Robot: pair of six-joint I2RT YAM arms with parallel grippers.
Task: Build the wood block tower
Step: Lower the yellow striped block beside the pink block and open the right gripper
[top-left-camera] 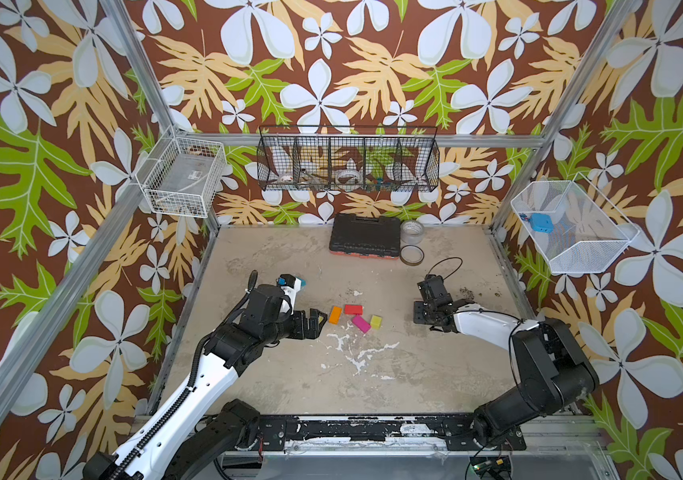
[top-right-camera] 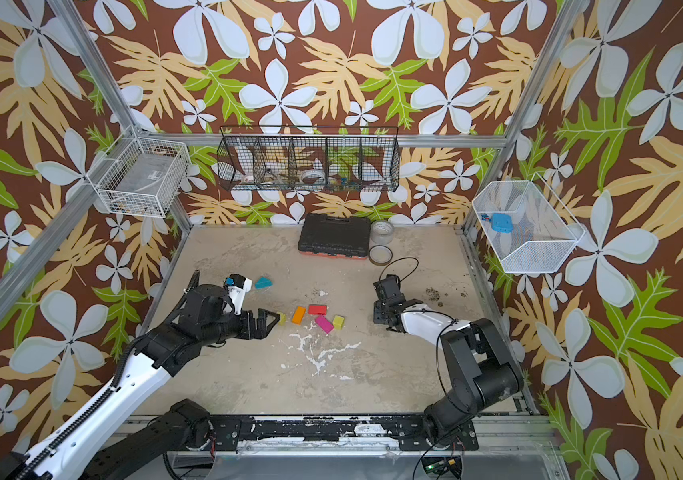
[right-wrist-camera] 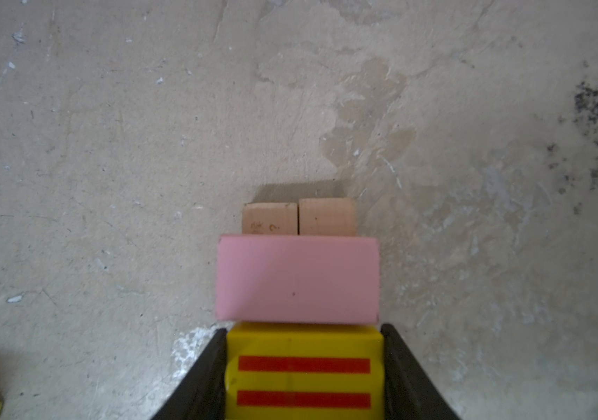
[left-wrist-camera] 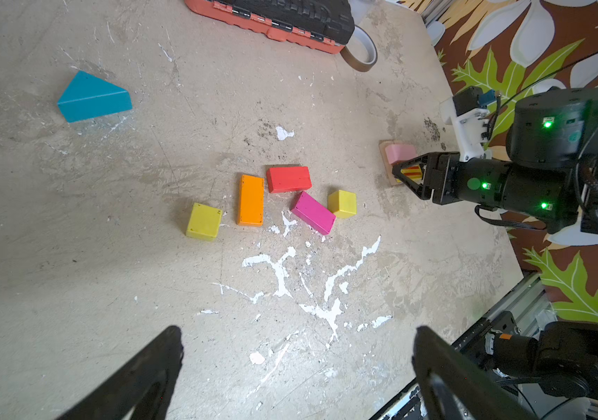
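**Tower base under the right gripper, loose blocks at mid-table**

Nearest the robot's base, the left gripper point(left-wrist-camera: 297, 331) hangs above the table point(left-wrist-camera: 72, 291), its jaws spread wide with nothing between them. Just beyond it, five loose blocks lie close together: a yellow cube point(left-wrist-camera: 203, 222), an orange brick point(left-wrist-camera: 251, 200), a red brick point(left-wrist-camera: 288, 179), a magenta brick point(left-wrist-camera: 313, 212) and a second yellow cube point(left-wrist-camera: 343, 203).

To the right of this cluster, the right gripper point(right-wrist-camera: 304, 329) points downward and pinches the striped brick point(right-wrist-camera: 304, 374) by its two ends. That brick sits just beside the pink brick point(right-wrist-camera: 297, 278), which lies crosswise on two plain planks point(right-wrist-camera: 270, 218) set side by side on the table. These pieces form the tower point(left-wrist-camera: 397, 156) so far. Whether the striped brick rests on the planks cannot be told.

Farther back on the left, the teal wedge point(top-right-camera: 263, 282) lies apart from the other blocks. By the back wall lies the tool case point(top-left-camera: 364, 237), with a tape ring point(top-left-camera: 411, 254) beside it.
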